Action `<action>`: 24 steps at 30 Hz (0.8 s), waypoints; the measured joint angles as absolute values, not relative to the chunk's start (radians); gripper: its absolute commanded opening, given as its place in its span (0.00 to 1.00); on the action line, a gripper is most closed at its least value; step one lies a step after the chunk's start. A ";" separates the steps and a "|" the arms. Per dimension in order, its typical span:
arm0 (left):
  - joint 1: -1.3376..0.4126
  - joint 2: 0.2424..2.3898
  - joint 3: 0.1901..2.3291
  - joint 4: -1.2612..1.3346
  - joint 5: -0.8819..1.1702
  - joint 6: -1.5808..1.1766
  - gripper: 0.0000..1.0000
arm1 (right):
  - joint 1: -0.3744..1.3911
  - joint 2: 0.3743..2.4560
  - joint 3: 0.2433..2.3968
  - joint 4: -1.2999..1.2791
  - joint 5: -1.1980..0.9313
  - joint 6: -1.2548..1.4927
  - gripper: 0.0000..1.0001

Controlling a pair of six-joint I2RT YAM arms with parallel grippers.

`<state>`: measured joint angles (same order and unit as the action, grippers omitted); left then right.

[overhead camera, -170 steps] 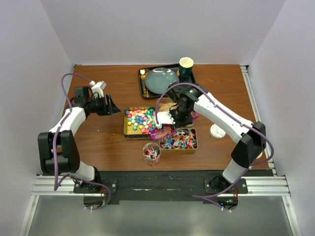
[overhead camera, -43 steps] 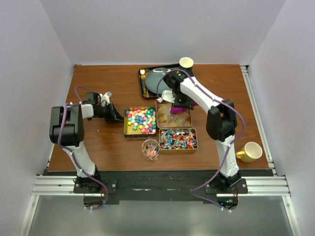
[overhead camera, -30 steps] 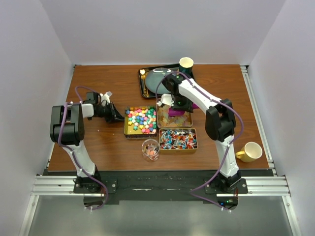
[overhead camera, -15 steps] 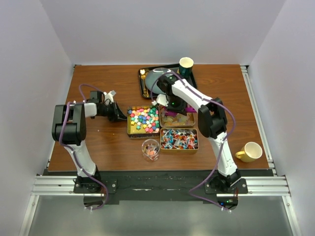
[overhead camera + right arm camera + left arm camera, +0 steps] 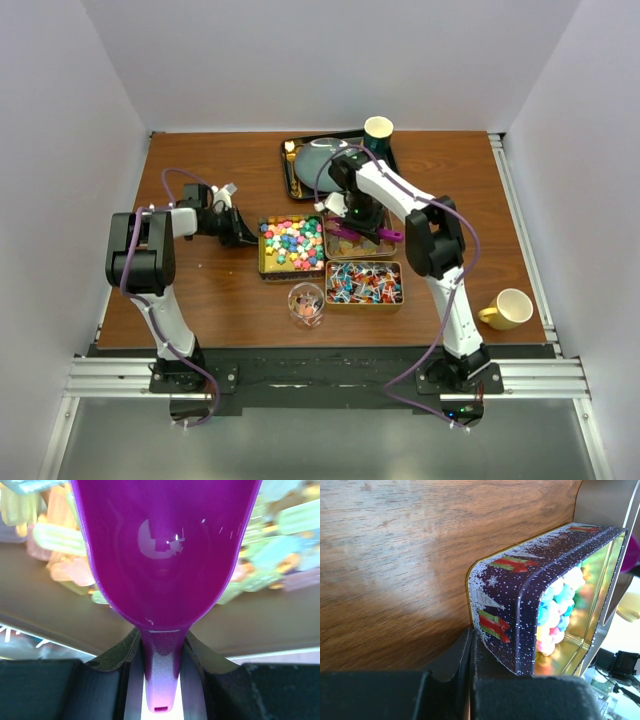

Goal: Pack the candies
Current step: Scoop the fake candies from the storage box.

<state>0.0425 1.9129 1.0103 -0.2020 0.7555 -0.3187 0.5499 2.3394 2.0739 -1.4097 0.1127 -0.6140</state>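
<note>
Nearest my bases, the glass (image 5: 307, 305) stands with only a few sweets in the bottom, so the packing is barely begun. Just beyond it the wrapped pieces (image 5: 360, 283) sit in their own tin, untouched right now.

Next out, on my left: my left gripper (image 5: 471, 645) is clenched tight on nothing, its closed tip pressed against the snowy outer wall of the cube tin (image 5: 500, 610). That is the fresh change. A second ago this tin lay further to the left, and I have shoved it rightward, so the bright cubes (image 5: 290, 245) now sit just beside the other two tins. I read that as tidying the layout, bringing all the candies into easy reach of the scoop.

Further out, on my right: my right gripper (image 5: 160, 647) is grasping the purple scoop (image 5: 165, 550) by its handle. Over the past second it has stayed over the gummies, and the scoop now lies low across the gummy tin. The bowl is bare and shiny, with nothing in it. The gummies (image 5: 55, 535) show blurred just past its rim, in their tin (image 5: 393, 250).

So the load is not taken yet. I judge the next move to be a dig into the gummies, then a carry to the glass without spilling.

Farthest back, the black tray (image 5: 290, 180) holds its grey plate (image 5: 322, 160) and dark cup (image 5: 378, 130)
</note>
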 measured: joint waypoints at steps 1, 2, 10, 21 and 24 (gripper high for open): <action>0.043 1.913 1.011 -0.204 0.756 -0.316 0.03 | 0.544 2.322 2.042 -1.398 0.091 -0.621 0.00; 0.043 1.913 1.012 -0.205 0.757 -0.310 0.03 | 0.541 2.307 2.015 -1.395 0.067 -0.628 0.00; 0.043 1.909 1.013 -0.217 0.766 -0.275 0.04 | 0.527 2.292 2.002 -1.402 -0.011 -0.600 0.00; 0.044 1.902 1.013 -0.227 0.759 -0.260 0.05 | 0.550 2.320 2.033 -1.364 0.062 -0.473 0.00; 0.044 1.901 1.013 -0.229 0.759 -0.257 0.06 | 0.562 2.321 2.045 -1.349 0.094 -0.432 0.00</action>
<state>0.0441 1.9007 1.0126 -0.2291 0.7586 -0.2573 0.5621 2.3211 2.0449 -1.3487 0.0937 -0.4316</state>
